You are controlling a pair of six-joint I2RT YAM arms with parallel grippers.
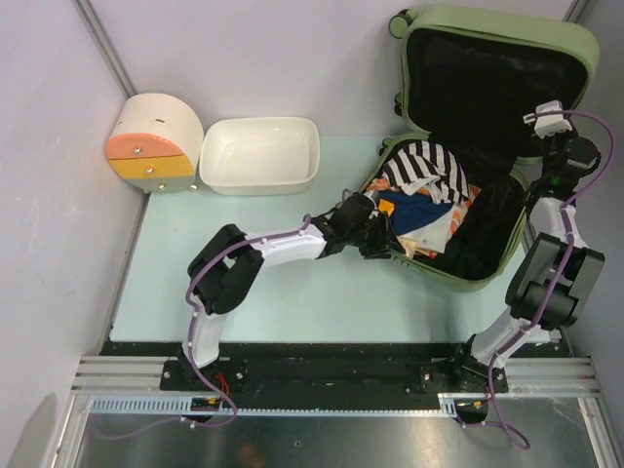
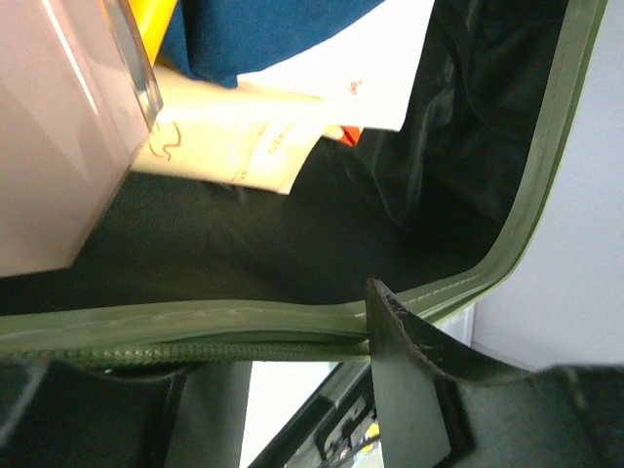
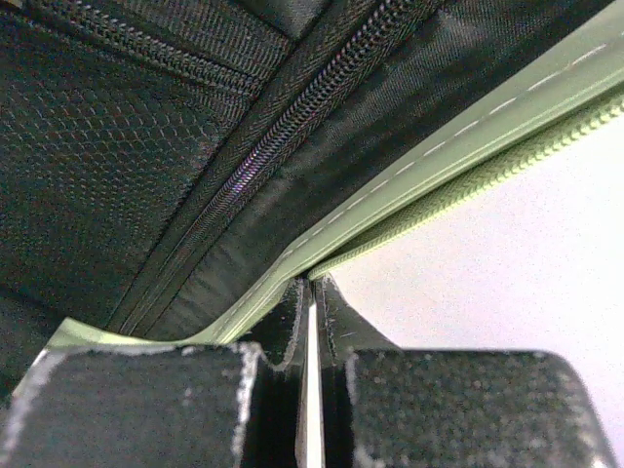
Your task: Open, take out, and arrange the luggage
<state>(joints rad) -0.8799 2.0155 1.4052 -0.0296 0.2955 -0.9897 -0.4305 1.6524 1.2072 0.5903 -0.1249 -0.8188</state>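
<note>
The luggage (image 1: pixel 492 93) lies open at the far right of the desk (image 1: pixel 292 283). Its lower shell sits flat and slightly askew to the desk's edge, and its lid stands up behind it against the back corner. The right claw (image 1: pixel 551 122) is at the lid's right edge. In its wrist view the 2 fingers (image 3: pixel 146 409) are clenched, with the green stitched rim (image 3: pixel 439 185) running straight into their tips, so it appears to pinch the lid and prop it open. The left claw (image 1: pixel 378 237) hangs at the near-left rim of the lower shell. Its wrist view shows 1 dark finger (image 2: pixel 409 370) touching the zippered rim (image 2: pixel 195 327) and the other at the bottom-left corner, so the fingers are partly apart. Whether they actually grasp anything I cannot tell. The contents lie just beyond that claw, inward toward the far right: a striped garment (image 1: pixel 424 168) on top, blue cloth (image 2: pixel 263 29) and a cream printed packet (image 2: pixel 229 136) close behind the rim. The left arm is plainly the nearer one for lifting them out. The white tub (image 1: pixel 259 154) and the round drawer box (image 1: pixel 154 143) stand well apart to the left.
</note>
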